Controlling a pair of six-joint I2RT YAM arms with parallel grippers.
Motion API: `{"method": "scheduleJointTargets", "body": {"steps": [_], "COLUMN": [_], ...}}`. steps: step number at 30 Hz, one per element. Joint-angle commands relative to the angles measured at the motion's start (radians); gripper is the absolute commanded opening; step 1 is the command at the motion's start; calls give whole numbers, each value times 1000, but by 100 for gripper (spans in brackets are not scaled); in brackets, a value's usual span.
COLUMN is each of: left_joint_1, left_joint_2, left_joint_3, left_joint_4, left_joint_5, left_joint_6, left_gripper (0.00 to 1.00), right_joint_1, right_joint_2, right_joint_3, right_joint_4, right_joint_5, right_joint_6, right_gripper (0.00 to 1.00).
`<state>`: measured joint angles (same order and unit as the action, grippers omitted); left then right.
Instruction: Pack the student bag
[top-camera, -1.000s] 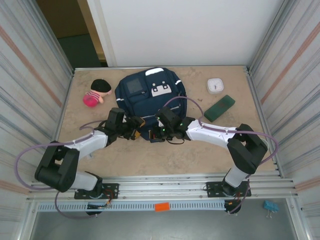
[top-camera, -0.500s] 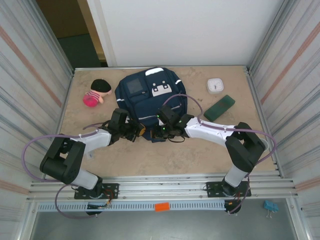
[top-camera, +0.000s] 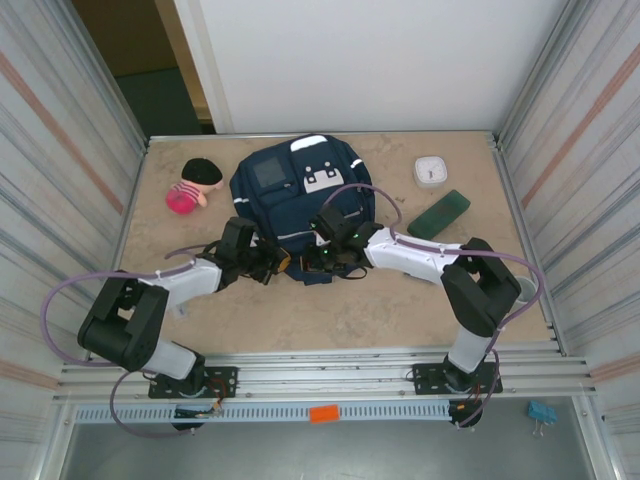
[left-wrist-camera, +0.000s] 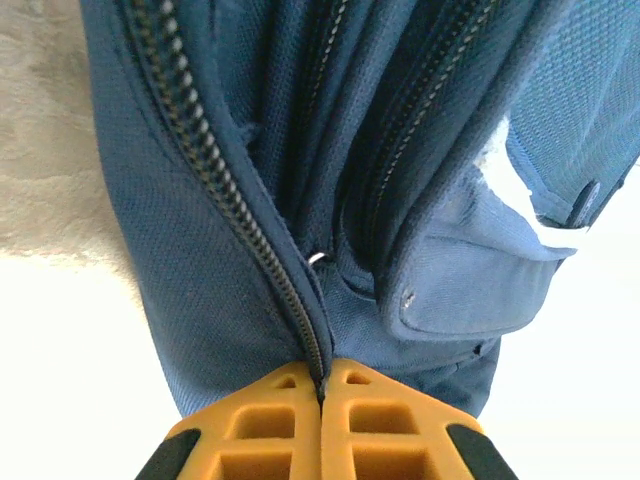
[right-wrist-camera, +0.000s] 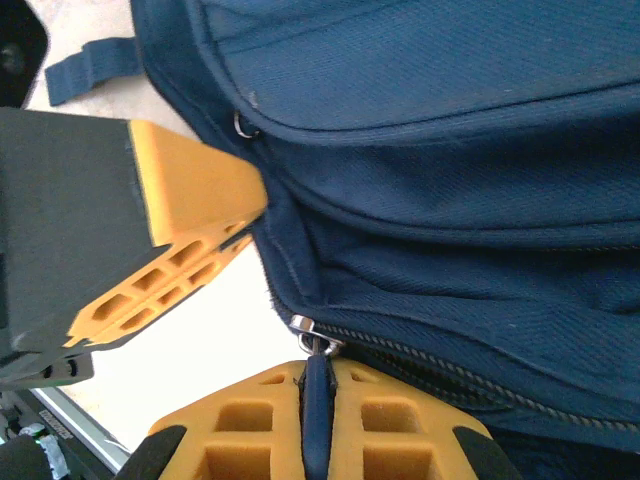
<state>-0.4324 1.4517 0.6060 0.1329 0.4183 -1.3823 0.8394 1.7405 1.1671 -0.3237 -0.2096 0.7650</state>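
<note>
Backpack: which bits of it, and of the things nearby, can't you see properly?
- Inside the student bag: top view, its own fabric covers it.
- Bag's near edge: top view, left arm and right arm lie over it.
- Zip pull: right wrist view, pinched in the right jaws, end cut off at the bottom edge.
- White box: top view, too small to read.

The right gripper (right-wrist-camera: 318, 374) clamps the zipper pull (right-wrist-camera: 318, 410) of the student bag (right-wrist-camera: 450, 150).

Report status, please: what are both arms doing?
Left gripper shut on student bag edge. Right gripper shut on zipper pull. Green case lies outside bag.
</note>
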Motion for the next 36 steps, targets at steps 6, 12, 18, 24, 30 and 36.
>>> {"method": "scheduleJointTargets", "body": {"steps": [6, 12, 18, 24, 30, 36], "left_joint_1": [93, 200, 275, 403, 503, 509], "left_joint_2": [-64, -108, -191, -294, -212, -60], "left_joint_3": [-25, -23, -10, 22, 108, 257], "left_joint_4": [-113, -191, -276, -393, -416, -444], "left_joint_5": [-10, 0, 6, 8, 31, 20], "left_joint_6": [127, 216, 270, 372, 499, 595], "left_gripper": [0, 0, 0, 0, 0, 0], "right_joint_1": [-85, -128, -103, -21, 85, 78], "right_joint_2": [-116, -162, -159, -136, -105, -87], "right_joint_3": [-63, -101, -95, -28, -9, -52], "right_joint_4": [-88, -102, -35, -25, 53, 60], "right_joint_5": [30, 25, -23, 12, 8, 33], "right_joint_6": [-62, -76, -71, -72, -31, 13], "right_gripper": [0, 0, 0, 0, 0, 0]}}
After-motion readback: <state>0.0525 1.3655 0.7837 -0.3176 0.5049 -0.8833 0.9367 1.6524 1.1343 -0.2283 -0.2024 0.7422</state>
